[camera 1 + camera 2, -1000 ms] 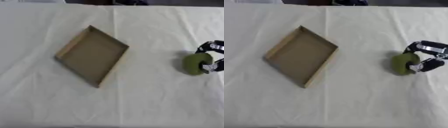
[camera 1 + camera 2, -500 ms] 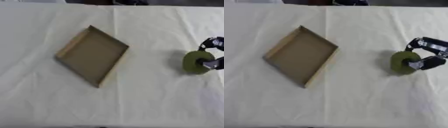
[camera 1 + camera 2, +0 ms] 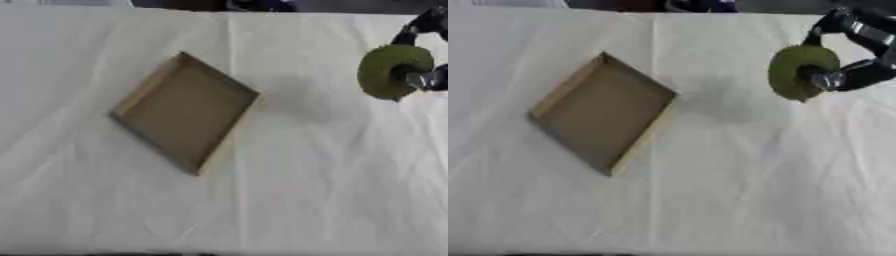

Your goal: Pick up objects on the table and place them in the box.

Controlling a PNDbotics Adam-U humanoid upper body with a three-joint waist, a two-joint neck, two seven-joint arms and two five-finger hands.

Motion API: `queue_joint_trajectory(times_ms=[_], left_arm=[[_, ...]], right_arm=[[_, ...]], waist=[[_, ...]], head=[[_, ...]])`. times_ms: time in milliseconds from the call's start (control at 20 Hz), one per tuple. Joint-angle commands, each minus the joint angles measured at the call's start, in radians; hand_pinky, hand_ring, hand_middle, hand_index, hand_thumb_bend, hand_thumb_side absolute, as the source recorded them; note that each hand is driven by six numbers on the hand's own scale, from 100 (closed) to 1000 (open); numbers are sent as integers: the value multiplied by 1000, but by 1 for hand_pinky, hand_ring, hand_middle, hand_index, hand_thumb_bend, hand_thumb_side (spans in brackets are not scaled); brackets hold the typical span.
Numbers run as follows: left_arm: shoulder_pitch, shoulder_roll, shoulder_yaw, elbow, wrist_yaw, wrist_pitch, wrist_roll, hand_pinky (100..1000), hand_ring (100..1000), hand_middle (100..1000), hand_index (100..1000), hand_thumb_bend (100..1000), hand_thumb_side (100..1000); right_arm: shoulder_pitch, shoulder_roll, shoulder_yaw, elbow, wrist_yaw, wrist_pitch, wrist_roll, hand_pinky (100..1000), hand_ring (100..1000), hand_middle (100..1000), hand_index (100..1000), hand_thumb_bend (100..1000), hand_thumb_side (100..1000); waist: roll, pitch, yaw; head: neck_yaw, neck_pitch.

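Box [image 3: 602,114] lies open, set cornerwise on the cloth [image 3: 710,200], at nine o'clock from the load; a round green fruit-like thing hangs at two o'clock, pinched by the right hand [image 3: 852,75], likely for carrying across; since a second ago it has risen and come nearer the box.

Light: bright, even, diffuse | Shadow: faint grey patch on the worktop [image 3: 710,200] cloth, centre-right of frame | Focus: soft throughout, edges smeared | Glare: mild, upper left
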Motion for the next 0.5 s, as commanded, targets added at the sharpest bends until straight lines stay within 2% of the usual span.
queue_joint_trajectory(times_ms=[50, 350, 500], left_arm=[[-6, 19, 3, -21, 0, 3, -2, 904, 845, 669, 810, 100, 593], [-16, 10, 0, -17, 9, 0, -12, 905, 845, 669, 810, 100, 594], [-23, 3, 0, -20, 14, 5, -14, 906, 845, 669, 810, 100, 595]], right_arm=[[-74, 63, -2, -6, 30, -171, 187, 658, 546, 312, 481, 100, 133], [-180, 282, -5, 7, 163, -89, 168, 641, 545, 311, 481, 100, 122], [-191, 398, -28, -3, 270, -31, 144, 630, 549, 312, 481, 100, 123]], waist=[[4, -19, 4], [8, -8, 23], [7, -3, 29]], head=[[-8, -1], [-32, -8], [-42, -10]])
